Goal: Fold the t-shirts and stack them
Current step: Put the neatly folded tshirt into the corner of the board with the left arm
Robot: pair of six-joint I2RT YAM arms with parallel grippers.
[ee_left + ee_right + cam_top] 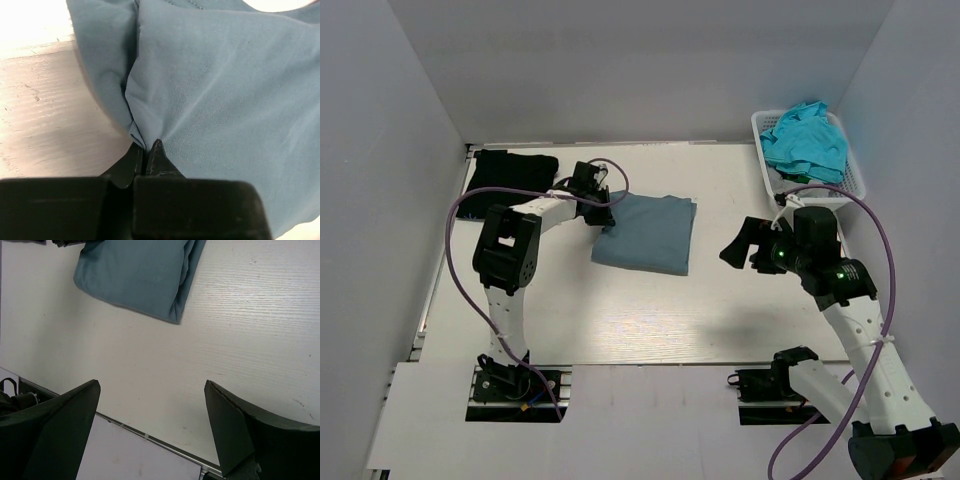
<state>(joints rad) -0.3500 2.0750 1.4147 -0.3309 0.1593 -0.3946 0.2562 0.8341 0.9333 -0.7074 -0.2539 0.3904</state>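
**Shirt edge pinched at left, right jaws spread wide**

Black t-shirt (512,170) lies as a compact, flat bundle in the far left corner of the table (650,320). Whether it is neatly folded cannot be told from the top view.

Just to its right, the left jaws are clenched on the left edge of the slate-blue t-shirt (648,232). In the left wrist view the two dark fingertips (159,150) meet with no gap. The blue cloth (225,100) gathers into a crease where it enters them. Fabric folds away on both sides of the pinch, over the pale wood-grain table (45,115).

The slate-blue t-shirt sits near the middle of the table, folded into a rough rectangle with a doubled edge along its right side. The right wrist view shows that same rectangle (140,275) lying flat.

Further right, well apart from the blue shirt, the right jaws hang above the table (250,315). They are released and spread wide, and only table surface shows between the two fingers (65,420).

In the far right corner stands a white lattice basket (855,180). Turquoise t-shirts (805,140) are heaped loosely inside it and rise above its rim.
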